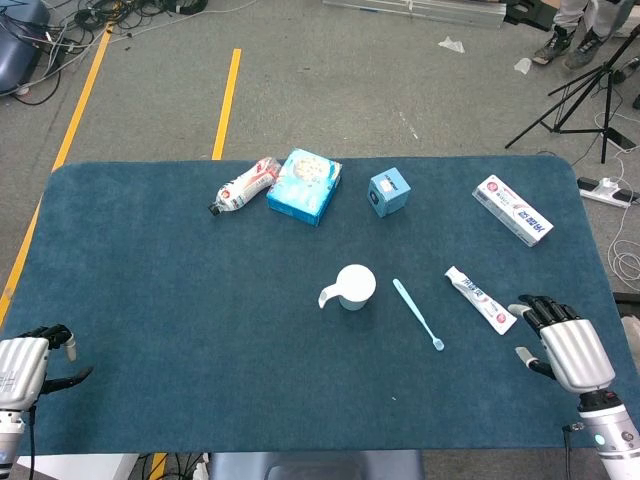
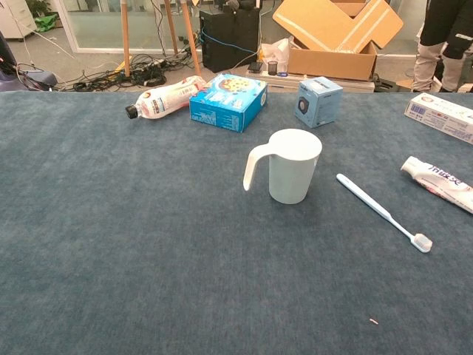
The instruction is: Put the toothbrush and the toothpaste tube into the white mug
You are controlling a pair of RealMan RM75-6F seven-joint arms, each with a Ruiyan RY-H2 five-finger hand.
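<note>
- Table [image 1: 180,300]: blue cloth; left hand [image 1: 30,365] and right hand [image 1: 565,340] hover above its near corners, both empty with fingers apart.
- White mug [image 1: 354,287]: upright, well left of the right hand.
- Toothpaste tube [image 1: 480,299]: flat, just beside the right hand's fingertips.
- Toothbrush [image 1: 418,313]: flat, between mug and tube.
</note>
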